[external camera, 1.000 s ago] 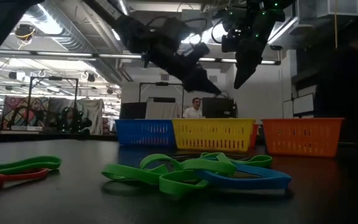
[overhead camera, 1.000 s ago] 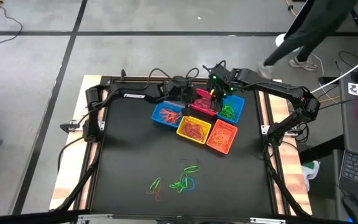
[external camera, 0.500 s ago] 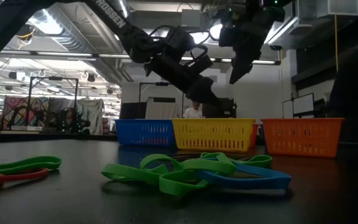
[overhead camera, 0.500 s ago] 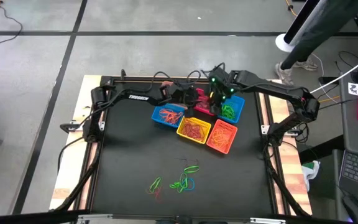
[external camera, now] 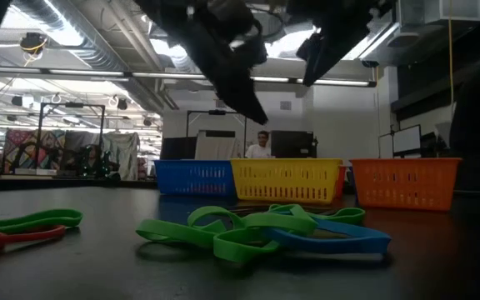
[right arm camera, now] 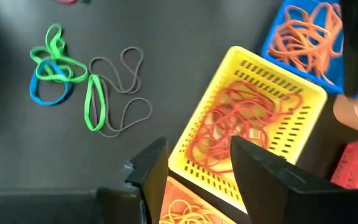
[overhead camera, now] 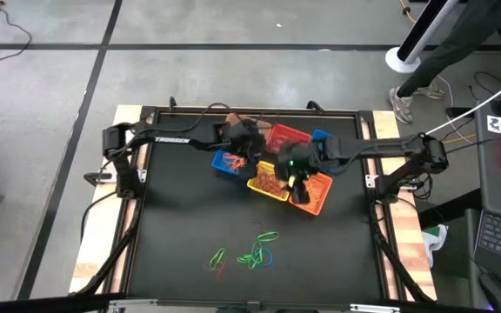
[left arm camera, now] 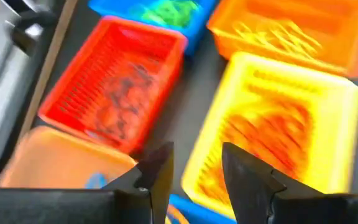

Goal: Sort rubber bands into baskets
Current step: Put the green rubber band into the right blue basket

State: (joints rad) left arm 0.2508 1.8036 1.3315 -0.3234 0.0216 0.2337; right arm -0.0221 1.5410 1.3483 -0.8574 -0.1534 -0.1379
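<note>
Left hand (left arm camera: pixel 194 177) parted (nothing held); right hand (right arm camera: pixel 197 171) likewise, arms converging.

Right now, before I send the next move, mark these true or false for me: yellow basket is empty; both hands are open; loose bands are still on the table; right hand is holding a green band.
1. The yellow basket is empty. False: red bands lie in it.
2. Left hand and right hand are open. True.
3. Loose rubber bands lie on the table. True.
4. The right hand holds a green band. False: nothing is between its fingers.
</note>
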